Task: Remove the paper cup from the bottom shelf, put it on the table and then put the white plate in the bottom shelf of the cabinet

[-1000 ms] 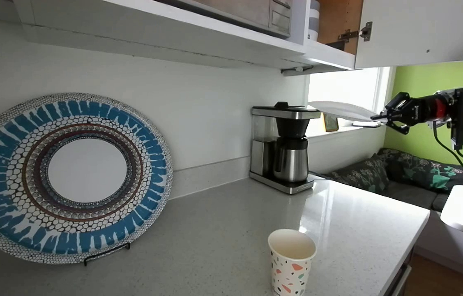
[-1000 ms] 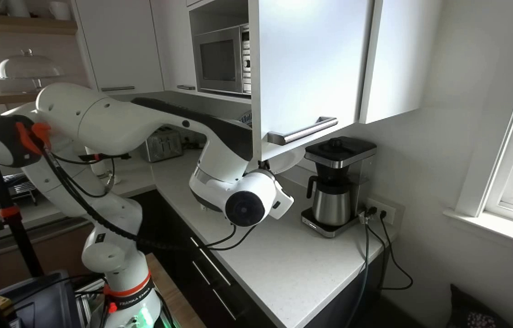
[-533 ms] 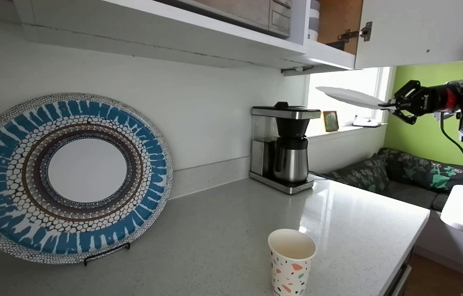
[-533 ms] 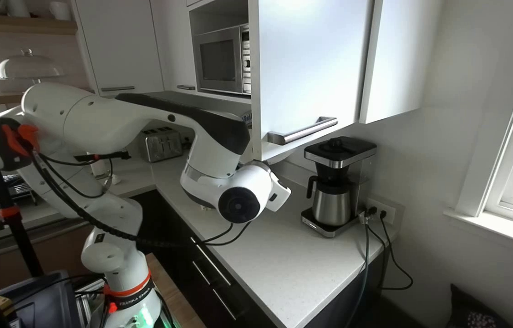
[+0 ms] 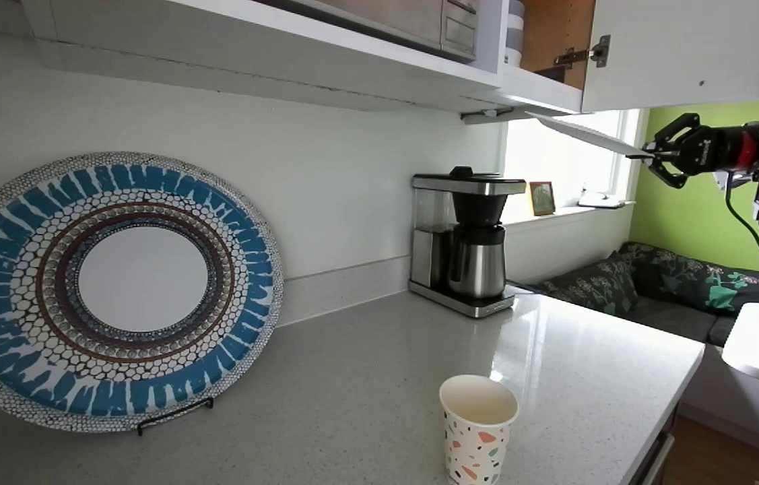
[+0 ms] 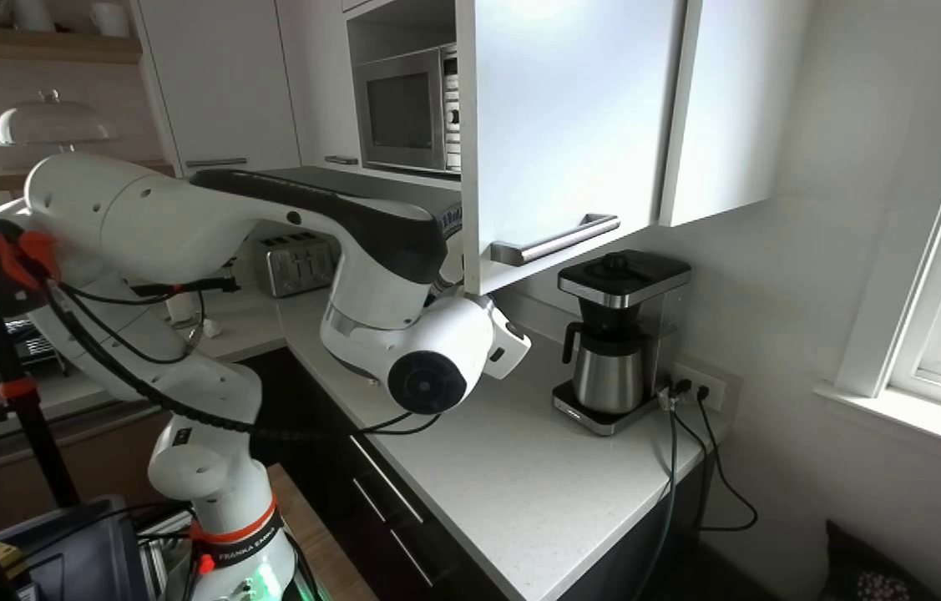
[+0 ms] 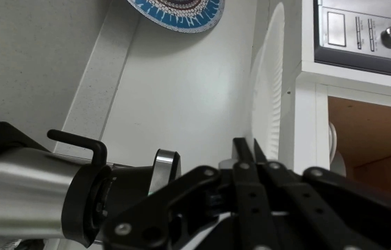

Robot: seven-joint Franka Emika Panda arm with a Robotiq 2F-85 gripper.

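The white plate (image 5: 591,137) is in the air just outside the cupboard (image 5: 552,28), apparently lower than the bottom shelf (image 5: 541,89) and not yet on it. The pincer (image 7: 249,146) stands narrow, its tips pinched on one edge of the plate. To do this step well, I would lift until the far rim is above the front edge of the bottom shelf, bring the plate nearer level, and only then slide it straight in beside the divider (image 5: 490,37) that parts off the microwave (image 7: 372,34). Going forward at this height would probably run the rim into the shelf edge or under it. The open door (image 5: 696,54) shows just above the pincer, so the arm (image 6: 153,229) needs room there too. A slow hand seems wise (the ridged rim looks thin, and a hold at one edge may let the plate bend).

The plate is seen nearly edge-on. Being round, it has no true long axis, but the line from pincer to far rim slopes upward, the far rim pointing away from the arm.

Farther out, the cup (image 5: 477,431) stands upright on the counter (image 5: 366,377), so the first half looks done. The coffee maker (image 5: 463,246) sits by the wall (image 5: 345,188).
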